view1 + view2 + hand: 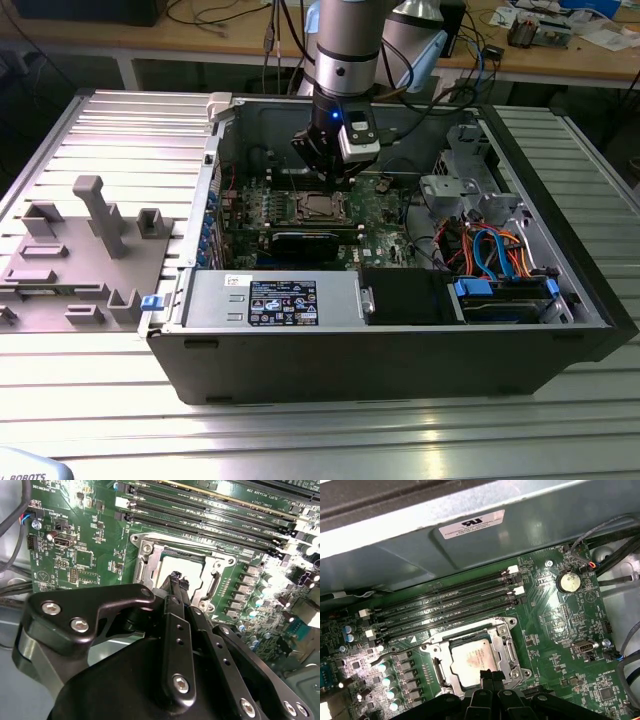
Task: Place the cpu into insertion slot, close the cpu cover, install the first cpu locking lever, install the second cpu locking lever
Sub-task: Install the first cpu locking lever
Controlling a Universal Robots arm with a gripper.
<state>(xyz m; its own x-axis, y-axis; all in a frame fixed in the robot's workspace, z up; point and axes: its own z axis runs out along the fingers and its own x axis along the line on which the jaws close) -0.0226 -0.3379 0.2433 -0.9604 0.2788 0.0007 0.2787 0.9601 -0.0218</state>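
The cpu [471, 658] is a pale square chip lying flat in the socket on the green motherboard [560, 625]. It also shows pale in the second wrist view as the cpu [186, 569]. The cpu cover [496, 636], a silvery frame with an open centre, lies flat around the chip; in the second wrist view the cpu cover [149, 560] sits the same way. My gripper [487, 673] hangs just above the socket, its black fingers pressed together with nothing between them. From outside, the gripper [333, 172] stands over the socket [322, 207]. I can make out one of the locking levers, but I cannot clearly make out the other.
Black memory slots [450, 607] run beside the socket, with a row of capacitors [387, 682] on another side. The open case has a grey drive cage [455, 185], bundled cables [490, 245] and a power supply [270, 300]. A grey fixture block [85, 240] sits on the table at the exterior view's left.
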